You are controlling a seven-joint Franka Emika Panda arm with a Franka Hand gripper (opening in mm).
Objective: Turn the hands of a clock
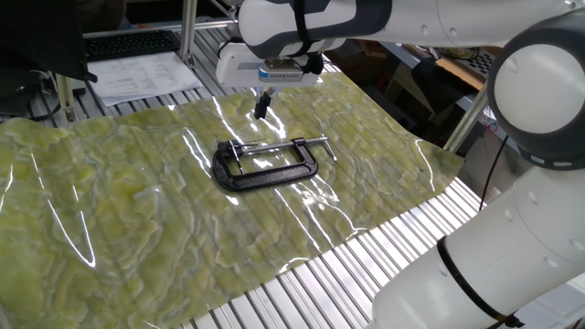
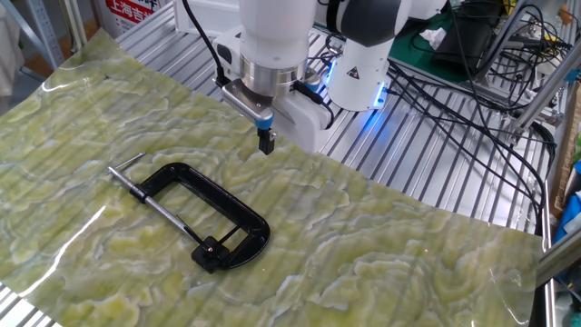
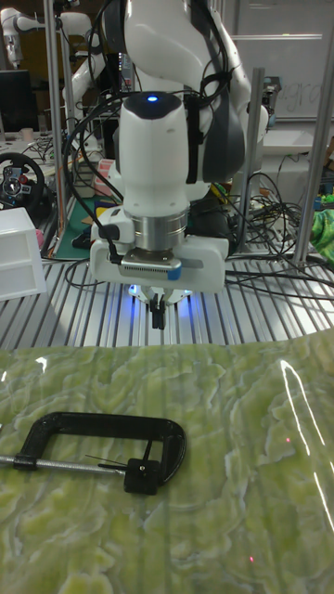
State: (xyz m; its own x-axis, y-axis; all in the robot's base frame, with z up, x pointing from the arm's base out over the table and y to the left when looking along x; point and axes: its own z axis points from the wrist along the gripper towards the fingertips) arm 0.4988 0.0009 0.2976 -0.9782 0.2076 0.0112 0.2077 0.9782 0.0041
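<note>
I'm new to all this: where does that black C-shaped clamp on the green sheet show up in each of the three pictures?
One fixed view: the black C-clamp lies near the middle, screw handle pointing right.
The other fixed view: it lies left of centre, low, screw handle up-left.
Tall fixed view: it lies at lower left, screw running off the left edge.
Shared landmark: the gripper, fingers closed, hangs above the sheet beyond the clamp.
</note>
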